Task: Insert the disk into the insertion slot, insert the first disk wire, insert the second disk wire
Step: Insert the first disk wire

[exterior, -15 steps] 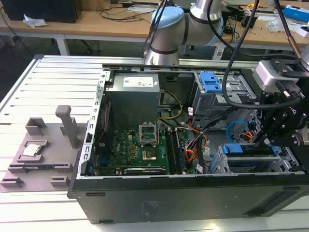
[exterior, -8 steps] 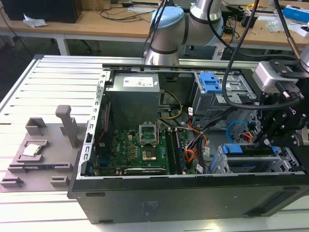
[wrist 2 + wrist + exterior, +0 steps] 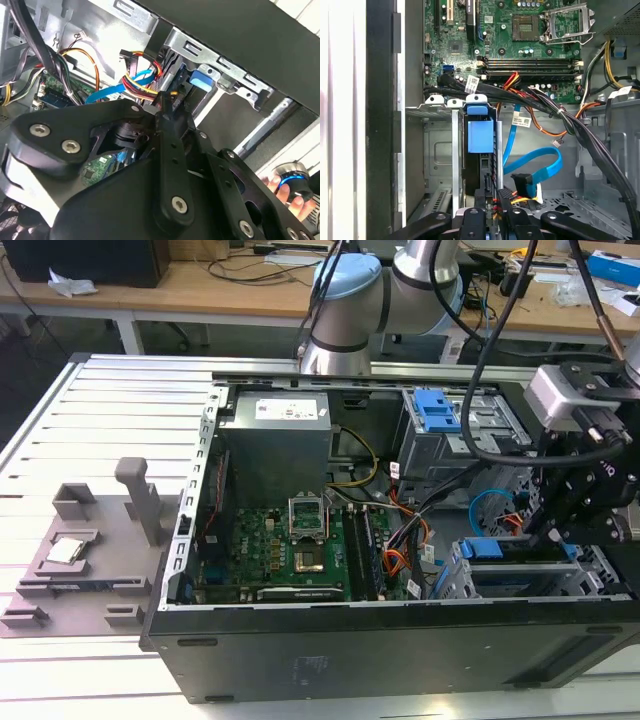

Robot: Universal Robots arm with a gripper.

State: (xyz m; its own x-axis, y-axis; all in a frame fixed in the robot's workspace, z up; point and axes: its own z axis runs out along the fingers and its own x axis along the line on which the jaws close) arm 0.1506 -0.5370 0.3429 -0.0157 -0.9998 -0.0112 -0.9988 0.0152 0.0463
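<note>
While the blue-framed silver hard drive (image 3: 480,136) is lying lengthwise straight ahead of my end effector (image 3: 491,216), that is part open.

first wrist view | disk (image 3: 481,136): drive body hidden in insertion slot (image 3: 439,146) | gripper (image 3: 493,218): cut off by picture edge

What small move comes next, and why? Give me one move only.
Probably closing the gripper's fingers, to grip the red and yellow wire bundle. The disk already stands in the insertion slot, that bundle lies right at the gripper, and the blue cable hangs beside it, its black plug apparently free.
</note>
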